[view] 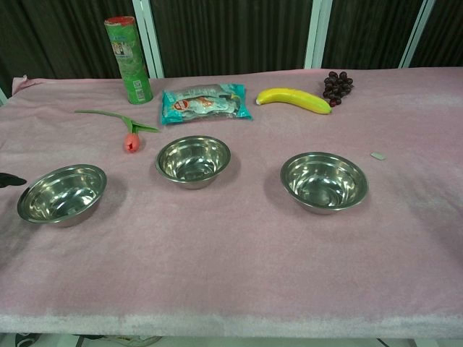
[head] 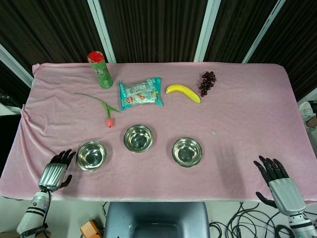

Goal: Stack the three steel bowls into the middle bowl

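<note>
three steel bowls sit apart on a pink cloth, both hands empty

while the table (head: 247, 104) lies under its pink cloth, three steel bowls rest on it in a loose row, none touching another. the middle bowl (head: 138, 138) sits slightly farther from the robot than the other two. the left bowl (head: 91, 155) is nearest the left hand (head: 55, 171), which rests at the front edge of the cloth just beside it, fingers spread and released, holding nothing. the right bowl (head: 186, 151) sits well apart from the right hand (head: 278, 182), which hovers at the front right edge, fingers apart and released, also holding nothing. all three bowls are upright and empty.

beyond the bowls, a red tulip (head: 109, 121) with a long green stem lies near the middle bowl. farther back stand a green snack canister (head: 100, 70) with a red lid, a teal snack packet (head: 140, 93) lying flat, a yellow banana (head: 183, 92) and a bunch of dark grapes (head: 207, 83). a small pale scrap (head: 213, 133) lies on the cloth to the right of the bowls.
</note>
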